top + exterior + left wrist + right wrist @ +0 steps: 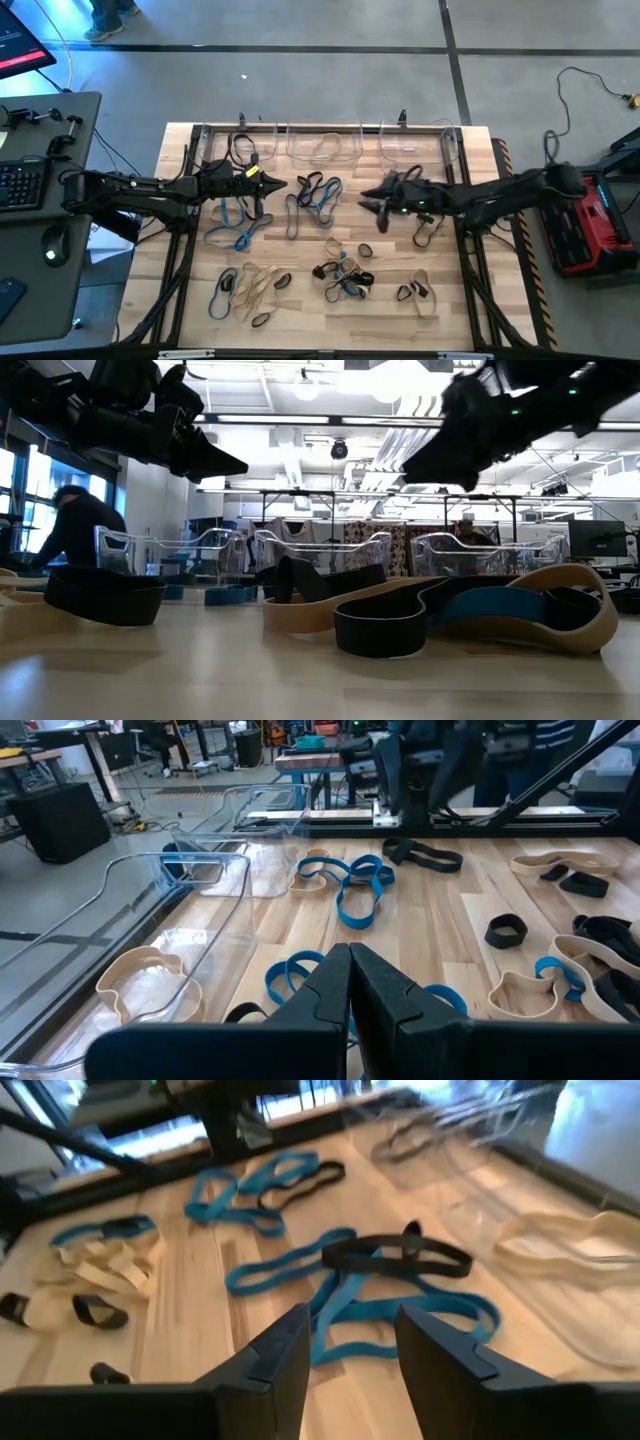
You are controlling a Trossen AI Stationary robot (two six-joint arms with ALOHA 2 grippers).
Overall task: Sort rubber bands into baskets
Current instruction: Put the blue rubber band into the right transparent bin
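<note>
Grey concrete floor surrounds the wooden counter that we see from above, with a desk holding a keyboard at the left and a red case on the floor at the right. Along the counter's far edge stand three clear baskets: the left one holds black bands, the middle one a tan band. Loose rubber bands in blue, black and tan lie scattered over the middle and near parts of the counter. We see the left gripper hanging over the counter just near of the left basket, its fingers pressed together on nothing. The right gripper hangs near the right basket, beside the blue and black cluster.

From counter height we see tan, black and blue bands lying close to the lens, the clear baskets behind them, and both arms dark overhead. A person bends at the far left of the room.

Past the left wrist we see its fingers shut tight and empty above blue bands, with a tan band inside the basket alongside.

Past the right wrist we see its fingers standing apart with nothing between them, over a black band lying across blue ones.
</note>
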